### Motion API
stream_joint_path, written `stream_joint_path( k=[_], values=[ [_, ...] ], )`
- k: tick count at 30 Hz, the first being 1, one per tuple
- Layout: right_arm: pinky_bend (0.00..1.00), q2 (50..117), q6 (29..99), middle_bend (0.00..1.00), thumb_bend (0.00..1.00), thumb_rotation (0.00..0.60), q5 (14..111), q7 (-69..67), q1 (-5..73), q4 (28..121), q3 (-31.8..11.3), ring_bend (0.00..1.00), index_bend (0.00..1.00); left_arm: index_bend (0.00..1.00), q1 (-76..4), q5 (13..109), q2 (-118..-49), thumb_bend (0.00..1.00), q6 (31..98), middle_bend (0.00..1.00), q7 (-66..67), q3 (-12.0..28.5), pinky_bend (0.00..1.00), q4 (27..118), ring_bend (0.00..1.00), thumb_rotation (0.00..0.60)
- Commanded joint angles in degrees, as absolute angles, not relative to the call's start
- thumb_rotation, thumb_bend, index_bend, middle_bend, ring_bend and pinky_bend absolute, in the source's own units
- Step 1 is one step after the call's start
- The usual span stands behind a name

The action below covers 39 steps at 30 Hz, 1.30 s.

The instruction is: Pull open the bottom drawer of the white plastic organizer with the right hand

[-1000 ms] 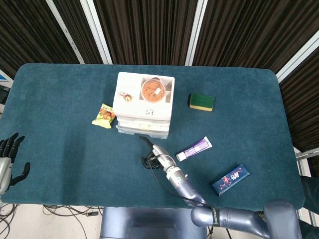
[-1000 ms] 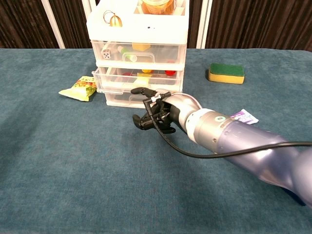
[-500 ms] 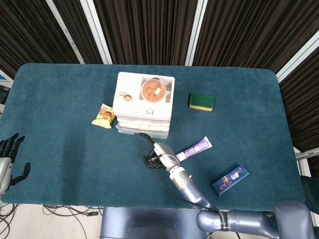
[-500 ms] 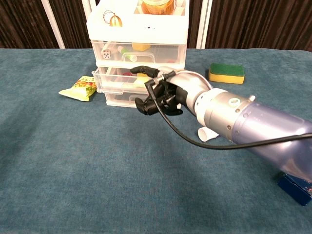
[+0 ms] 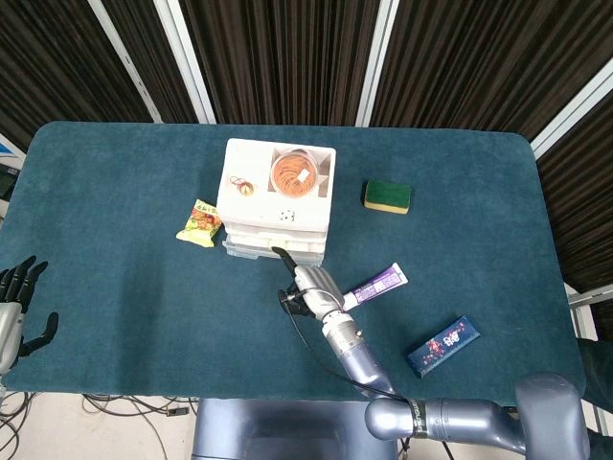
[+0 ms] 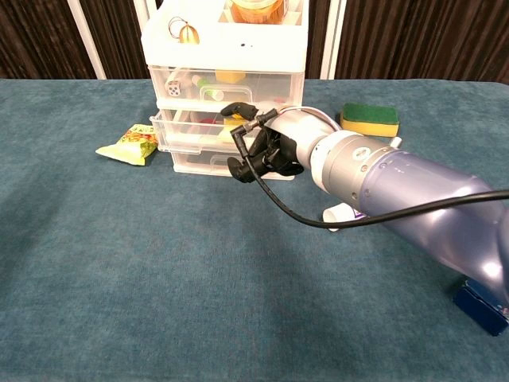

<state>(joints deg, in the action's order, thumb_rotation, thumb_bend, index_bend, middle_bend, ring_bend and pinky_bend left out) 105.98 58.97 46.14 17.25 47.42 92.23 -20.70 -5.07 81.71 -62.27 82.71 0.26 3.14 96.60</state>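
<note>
The white plastic organizer [image 5: 278, 206] [image 6: 227, 76] stands mid-table with three clear drawers. Its bottom drawer [image 6: 197, 161] looks closed; the middle drawer [image 6: 187, 127] sticks out slightly. My right hand [image 5: 306, 286] [image 6: 264, 150] hovers right in front of the lower drawers, covering their right part. Most of its fingers are curled in and one dark finger [image 6: 237, 109] points up by the middle drawer. I cannot tell whether it touches a drawer front. My left hand [image 5: 16, 305] stays at the table's near left edge, fingers spread, holding nothing.
A yellow snack packet [image 5: 199, 222] [image 6: 130, 143] lies left of the organizer. A green-and-yellow sponge [image 5: 387, 195] [image 6: 368, 119] sits to its right. A purple tube [image 5: 375, 285] and a blue bar [image 5: 442, 345] lie near my right arm. A bowl [image 5: 295, 174] tops the organizer.
My right hand has risen and moved toward the organizer, from the table in front of it to just before the lower drawers. The left hand has not moved.
</note>
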Motion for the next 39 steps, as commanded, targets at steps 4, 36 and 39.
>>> stream_joint_path(
  k=[4,36,39],
  values=[
    [1.00,107.1,62.5,0.99,0.58,0.600,42.1,23.6,49.6,92.4,-21.2,1.00,0.10,0.05,-5.1,81.7,-62.3,0.44,82.7,0.00,0.1,3.1,0.00,96.5,0.00,0.600],
    [1.00,106.6,66.9,0.99,0.57,0.600,32.5,36.3,54.4,97.4,-22.8,1.00,0.19,0.05,-5.2,81.4,-62.2,0.44,82.5,0.01,0.2,3.1,0.00,96.6,0.00,0.600],
    [1.00,105.9,66.5,0.99,0.57,0.600,32.4,36.4,54.4,98.2,-22.5,1.00,0.19,0.05,-5.1,81.6,-62.3,0.44,82.6,0.01,0.2,3.1,0.00,96.6,0.00,0.600]
  ],
)
